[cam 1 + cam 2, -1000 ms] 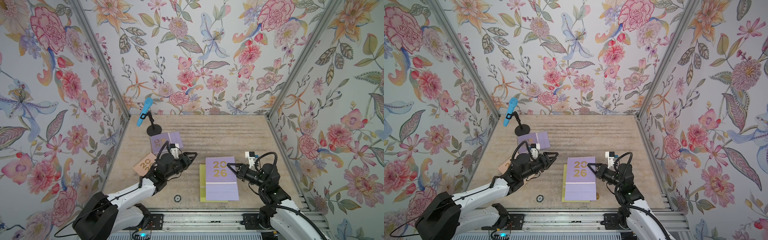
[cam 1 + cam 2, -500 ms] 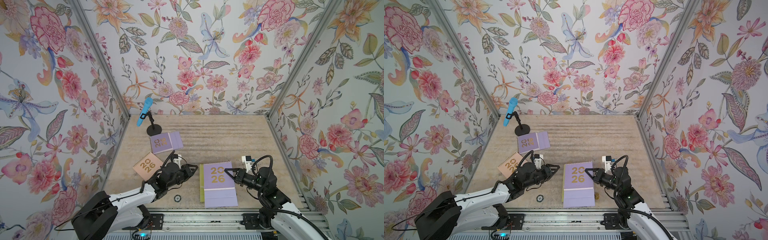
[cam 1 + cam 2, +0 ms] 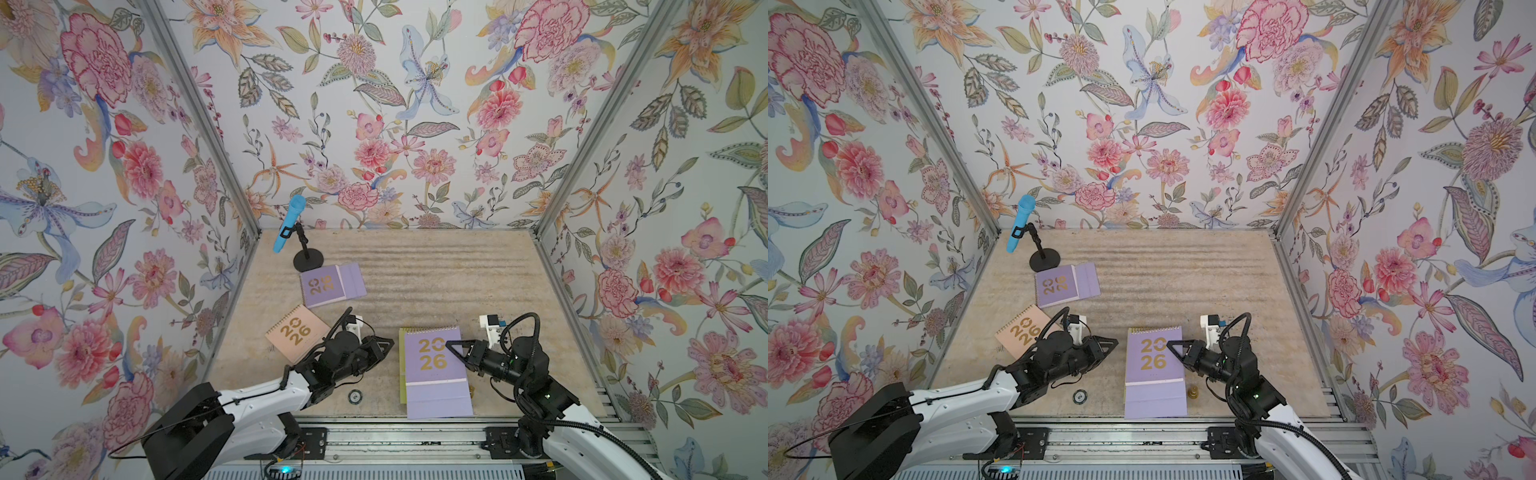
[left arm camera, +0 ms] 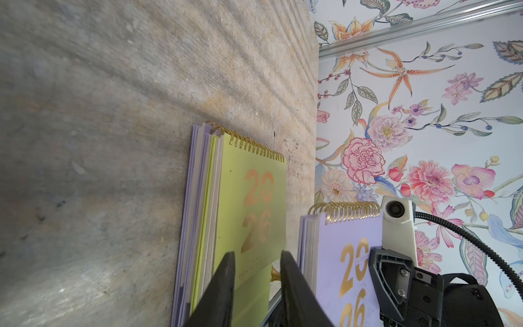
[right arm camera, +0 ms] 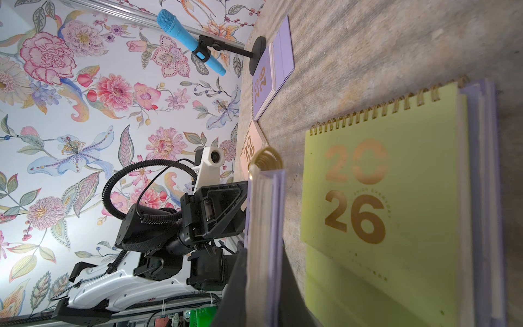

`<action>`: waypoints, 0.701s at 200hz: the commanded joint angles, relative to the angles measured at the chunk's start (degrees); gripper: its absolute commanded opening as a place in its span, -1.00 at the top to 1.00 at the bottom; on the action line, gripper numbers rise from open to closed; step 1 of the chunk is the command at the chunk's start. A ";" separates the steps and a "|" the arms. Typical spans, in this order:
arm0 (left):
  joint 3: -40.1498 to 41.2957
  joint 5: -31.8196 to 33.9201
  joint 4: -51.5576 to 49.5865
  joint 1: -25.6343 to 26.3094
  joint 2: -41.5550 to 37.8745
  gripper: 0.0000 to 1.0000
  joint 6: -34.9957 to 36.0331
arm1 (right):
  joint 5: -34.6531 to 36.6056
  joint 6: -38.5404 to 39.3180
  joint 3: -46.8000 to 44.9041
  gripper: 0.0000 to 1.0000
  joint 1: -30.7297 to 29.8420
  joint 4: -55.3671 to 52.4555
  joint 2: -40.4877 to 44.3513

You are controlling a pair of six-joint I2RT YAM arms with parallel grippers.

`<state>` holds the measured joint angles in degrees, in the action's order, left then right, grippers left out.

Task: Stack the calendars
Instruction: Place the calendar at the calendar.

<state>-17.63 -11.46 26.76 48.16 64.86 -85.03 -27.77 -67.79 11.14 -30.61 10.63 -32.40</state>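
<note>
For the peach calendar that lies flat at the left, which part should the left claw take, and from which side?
Probably the plain edge opposite the gold spiral, the one nearest the left claw. The peach calendar lies flat and thin, so the claw should come in low from that side and slide one finger under the edge.

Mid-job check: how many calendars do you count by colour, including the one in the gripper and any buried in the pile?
Lilac: 3 (far lilac calendar; held lilac calendar in the right gripper; seemingly one pile lilac calendar under the yellow-green one, though the layers are hard to separate)
Yellow-green calendar: 1
Peach calendar: 1
Total: 5
</note>
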 commanded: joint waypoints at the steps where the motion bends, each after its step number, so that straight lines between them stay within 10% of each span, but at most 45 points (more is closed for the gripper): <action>1: 1.34 1.73 -0.40 0.95 -1.27 0.41 -0.96 | 0.87 -1.43 -0.24 1.00 -0.83 4.23 -0.33; 140: 2.58 2.22 0.56 3.14 -0.35 0.47 -1.96 | 2.43 -1.95 -0.60 1.00 -3.97 6.53 -1.99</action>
<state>-16.05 -11.09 26.63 50.28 64.29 -86.19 -25.91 -68.20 11.11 -34.11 13.61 -35.35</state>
